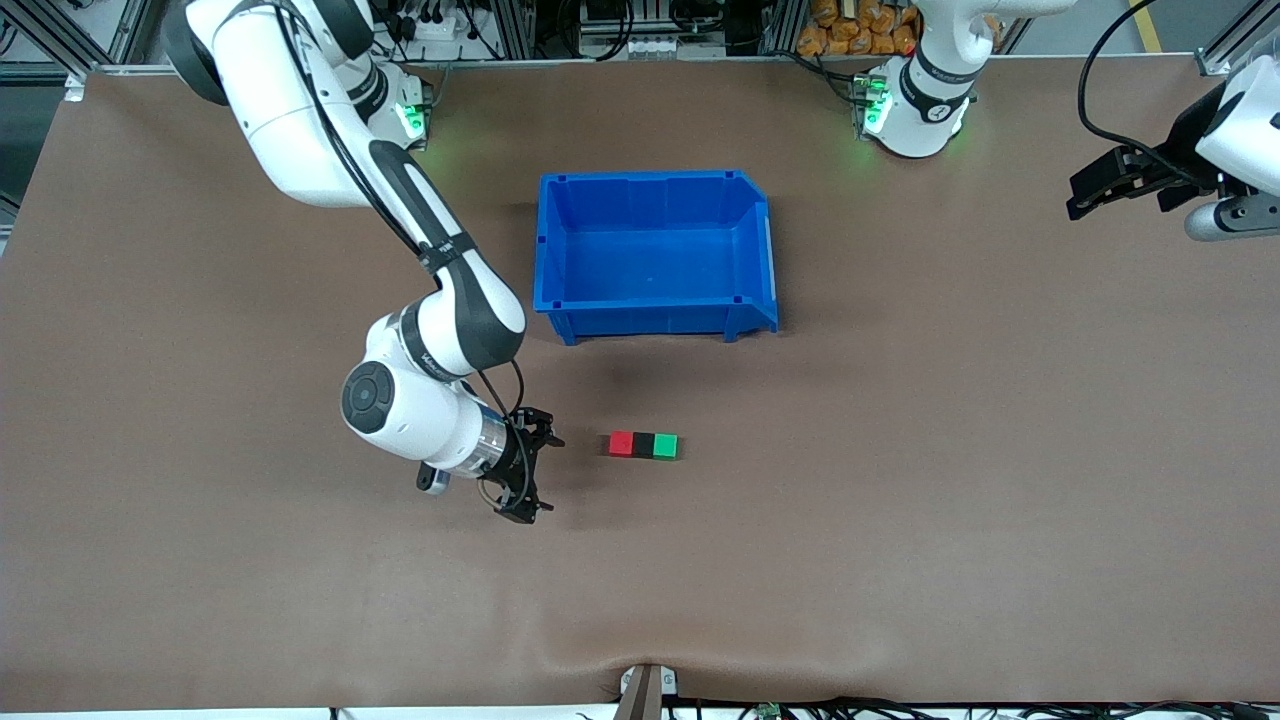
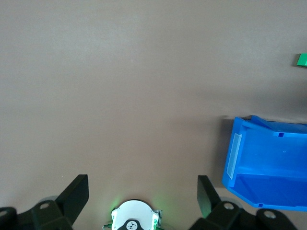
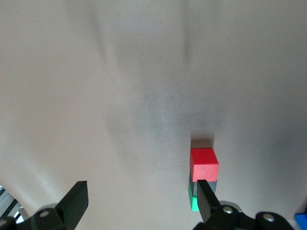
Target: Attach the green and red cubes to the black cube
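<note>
The red cube [image 1: 621,444], the black cube [image 1: 643,444] and the green cube [image 1: 665,446] lie touching in one row on the table, black in the middle. My right gripper [image 1: 545,475] is open and empty, a short way off the red cube toward the right arm's end of the table. In the right wrist view the red cube [image 3: 204,164], the black cube [image 3: 209,184] and the green cube [image 3: 193,201] sit by one finger [image 3: 207,199] of the right gripper [image 3: 141,201]. My left gripper [image 1: 1085,195] waits open and empty over the left arm's end of the table.
A blue bin [image 1: 655,178], empty, stands farther from the front camera than the cubes. It shows in the left wrist view [image 2: 268,163], where the left gripper [image 2: 143,191] is over bare table and the green cube [image 2: 302,59] sits at the edge.
</note>
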